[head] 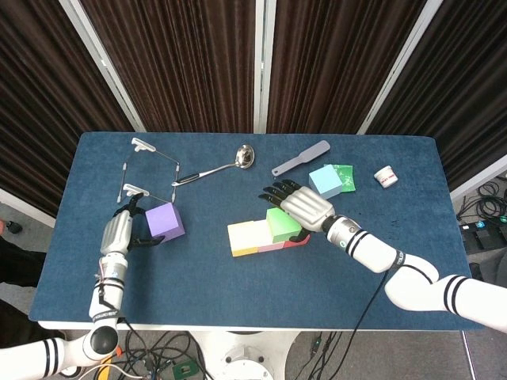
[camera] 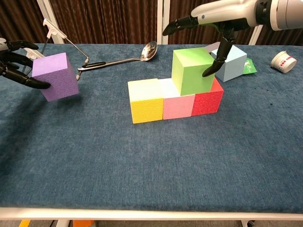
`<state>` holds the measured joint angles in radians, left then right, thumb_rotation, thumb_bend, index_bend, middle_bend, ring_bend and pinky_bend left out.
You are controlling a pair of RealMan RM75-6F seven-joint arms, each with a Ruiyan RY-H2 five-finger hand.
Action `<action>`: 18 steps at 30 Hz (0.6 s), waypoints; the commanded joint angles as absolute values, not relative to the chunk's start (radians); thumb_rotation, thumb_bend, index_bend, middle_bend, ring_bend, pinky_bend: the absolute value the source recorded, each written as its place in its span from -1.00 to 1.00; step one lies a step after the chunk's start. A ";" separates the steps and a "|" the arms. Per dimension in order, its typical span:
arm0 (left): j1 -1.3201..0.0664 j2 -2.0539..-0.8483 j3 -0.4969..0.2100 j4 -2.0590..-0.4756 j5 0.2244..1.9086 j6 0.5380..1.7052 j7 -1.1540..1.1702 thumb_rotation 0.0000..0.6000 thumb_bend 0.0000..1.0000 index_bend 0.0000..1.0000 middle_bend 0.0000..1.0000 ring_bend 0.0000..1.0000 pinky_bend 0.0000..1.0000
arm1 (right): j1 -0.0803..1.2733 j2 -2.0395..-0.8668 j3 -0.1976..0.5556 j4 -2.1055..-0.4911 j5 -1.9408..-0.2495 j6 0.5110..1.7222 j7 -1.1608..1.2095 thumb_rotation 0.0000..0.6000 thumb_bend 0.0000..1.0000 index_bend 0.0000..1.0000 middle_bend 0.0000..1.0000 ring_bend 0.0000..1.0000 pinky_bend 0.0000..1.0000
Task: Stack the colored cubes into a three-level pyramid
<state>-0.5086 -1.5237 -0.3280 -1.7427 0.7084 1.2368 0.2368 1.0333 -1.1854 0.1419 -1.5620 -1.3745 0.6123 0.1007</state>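
Observation:
A yellow cube (camera: pixel 146 101), a pink cube (camera: pixel 177 101) and a red cube (camera: pixel 207 100) form a row on the blue table. A green cube (camera: pixel 191 71) (head: pixel 281 223) rests on top, over the pink and red ones. My right hand (camera: pixel 213 19) (head: pixel 305 207) hovers over it with fingers spread above the cube; only the thumb hangs beside its right face. At the left, my left hand (camera: pixel 16 61) (head: pixel 119 232) grips a purple cube (camera: pixel 54 75) (head: pixel 164 222), tilted and raised a little off the cloth. A light blue cube (camera: pixel 233 64) (head: pixel 325 180) stands behind the row.
A ladle (head: pixel 222 165) and a wire rack (head: pixel 146 170) lie at the back left, close to the purple cube. A grey spatula (head: pixel 301 157), a green packet (head: pixel 346 178) and a small white cup (head: pixel 386 176) sit at the back right.

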 commanded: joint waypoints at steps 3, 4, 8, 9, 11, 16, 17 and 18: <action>-0.509 -1.501 -0.336 -1.794 0.720 1.262 0.258 1.00 -0.71 -0.80 0.00 -0.79 -0.79 | 1.016 -1.143 0.163 -1.600 -1.400 0.653 0.158 1.00 -0.95 -1.00 -1.00 -1.00 -1.00; -0.510 -1.495 -0.338 -1.814 0.723 1.271 0.266 1.00 -0.71 -0.80 0.00 -0.78 -0.79 | 1.009 -1.129 0.168 -1.609 -1.406 0.667 0.172 1.00 -0.95 -1.00 -1.00 -1.00 -1.00; -0.514 -1.484 -0.340 -1.876 0.730 1.307 0.303 1.00 -0.71 -0.80 0.01 -0.78 -0.79 | 0.973 -1.091 0.189 -1.628 -1.405 0.734 0.215 1.00 -0.99 -1.00 -1.00 -1.00 -1.00; -0.516 -1.483 -0.339 -1.891 0.731 1.314 0.313 1.00 -0.71 -0.80 0.02 -0.78 -0.79 | 0.963 -1.083 0.195 -1.632 -1.402 0.752 0.226 1.00 -1.00 -1.00 -1.00 -1.00 -1.00; -0.521 -1.480 -0.338 -1.927 0.733 1.324 0.332 1.00 -0.71 -0.80 0.02 -0.78 -0.79 | 0.941 -1.060 0.208 -1.640 -1.395 0.788 0.251 1.00 -1.00 -1.00 -1.00 -1.00 -1.00; -0.544 -1.491 -0.336 -1.992 0.754 1.353 0.380 1.00 -0.71 -0.80 0.02 -0.78 -0.79 | 0.873 -1.027 0.245 -1.648 -1.363 0.915 0.254 1.00 -1.00 -1.00 -1.00 -1.00 -1.00; -0.549 -1.497 -0.335 -2.001 0.757 1.359 0.390 1.00 -0.71 -0.80 0.02 -0.77 -0.79 | 0.861 -1.024 0.250 -1.649 -1.355 0.936 0.250 1.00 -1.00 -1.00 -1.00 -1.00 -1.00; -0.554 -1.504 -0.334 -2.008 0.759 1.365 0.400 1.00 -0.71 -0.80 0.03 -0.76 -0.78 | 0.850 -1.023 0.255 -1.648 -1.345 0.954 0.245 1.00 -1.00 -1.00 -1.00 -1.00 -1.00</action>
<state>-0.5457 -1.4956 -0.3357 -1.9976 0.7529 1.3558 0.3885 0.8832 -1.0376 0.2353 -1.6432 -1.3686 0.9094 0.2494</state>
